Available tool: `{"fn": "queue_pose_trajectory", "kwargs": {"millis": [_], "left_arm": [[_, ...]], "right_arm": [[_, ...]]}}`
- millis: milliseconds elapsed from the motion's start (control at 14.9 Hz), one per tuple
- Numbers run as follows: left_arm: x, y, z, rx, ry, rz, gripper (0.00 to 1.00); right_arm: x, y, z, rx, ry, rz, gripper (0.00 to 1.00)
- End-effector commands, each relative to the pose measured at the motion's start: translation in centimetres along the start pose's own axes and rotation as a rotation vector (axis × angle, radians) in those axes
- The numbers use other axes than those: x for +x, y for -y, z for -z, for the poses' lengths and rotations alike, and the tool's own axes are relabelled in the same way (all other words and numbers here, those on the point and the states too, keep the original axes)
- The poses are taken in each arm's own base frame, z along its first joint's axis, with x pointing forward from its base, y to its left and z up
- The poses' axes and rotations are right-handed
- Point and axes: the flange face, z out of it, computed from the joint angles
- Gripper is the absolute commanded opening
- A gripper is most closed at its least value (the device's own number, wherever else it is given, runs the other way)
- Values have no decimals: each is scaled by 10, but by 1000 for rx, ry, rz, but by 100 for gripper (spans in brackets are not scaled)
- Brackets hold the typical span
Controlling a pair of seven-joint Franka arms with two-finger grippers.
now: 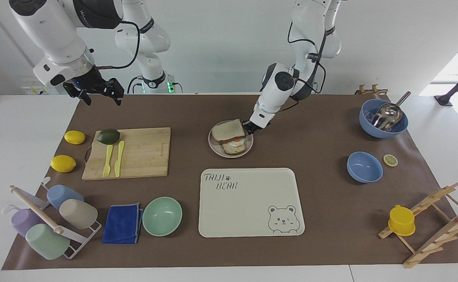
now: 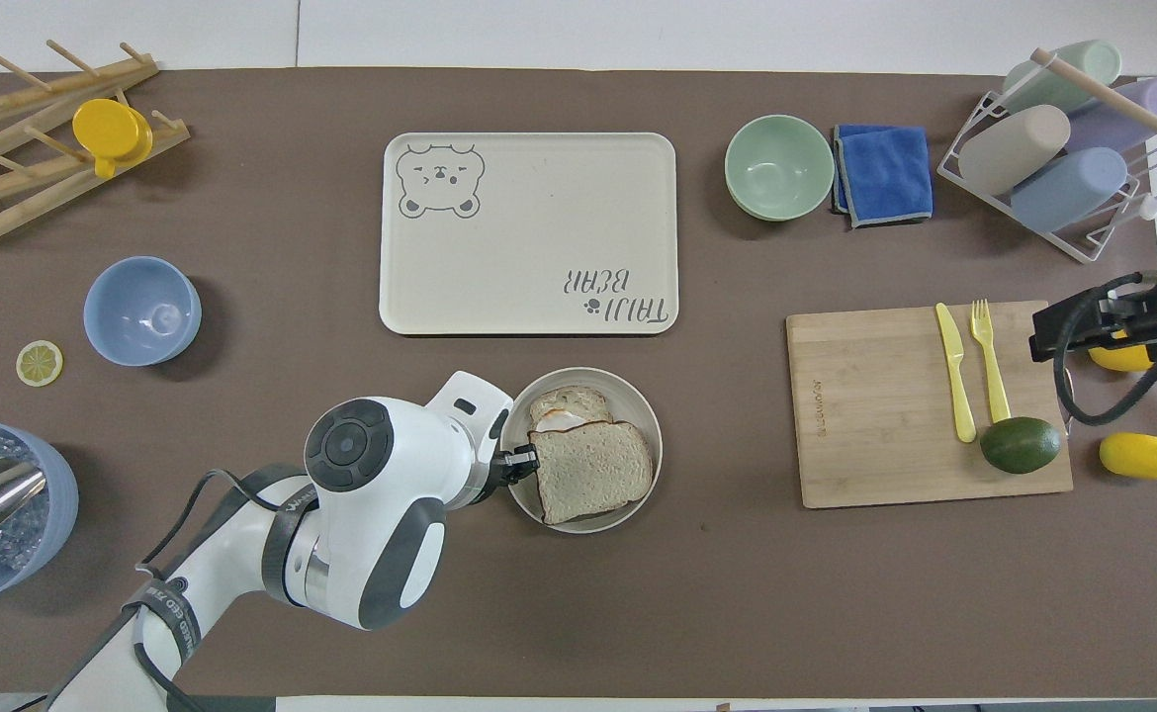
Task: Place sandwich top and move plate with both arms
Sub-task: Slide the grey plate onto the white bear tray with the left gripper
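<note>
The sandwich top (image 1: 228,131) lies tilted on the egg toast (image 1: 235,149), which sits on the small round plate (image 1: 249,148). The plate is near the middle of the table, nearer to the robots than the tray. My left gripper (image 1: 249,127) is shut on the plate's rim at the side toward the left arm's end. In the overhead view the left gripper (image 2: 521,463) sits at the rim of the plate (image 2: 638,400), beside the sandwich top (image 2: 593,470). My right gripper (image 1: 98,96) is open and empty, held up over the table's edge near the cutting board, waiting.
The cream bear tray (image 1: 248,203) lies just farther from the robots than the plate. A cutting board (image 1: 143,152) with avocado, fork and knife lies toward the right arm's end, with two lemons (image 1: 63,163) beside it. Two blue bowls (image 1: 364,167) stand toward the left arm's end.
</note>
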Motion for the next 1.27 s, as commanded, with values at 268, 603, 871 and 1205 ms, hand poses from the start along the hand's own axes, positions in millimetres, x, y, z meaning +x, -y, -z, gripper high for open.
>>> {"fn": "queue_pose_trajectory", "kwargs": {"millis": [268, 603, 871, 1205], "left_arm": [[36, 6, 47, -28, 49, -7, 0], [142, 22, 142, -96, 63, 21, 0], [242, 25, 143, -116, 69, 45, 0], [299, 28, 109, -110, -77, 49, 0]], "right_arm": [[-5, -4, 3, 17, 7, 11, 100], [-4, -4, 3, 18, 9, 9, 100], [-5, -4, 3, 17, 7, 11, 100], [-4, -4, 3, 17, 9, 11, 100]]}}
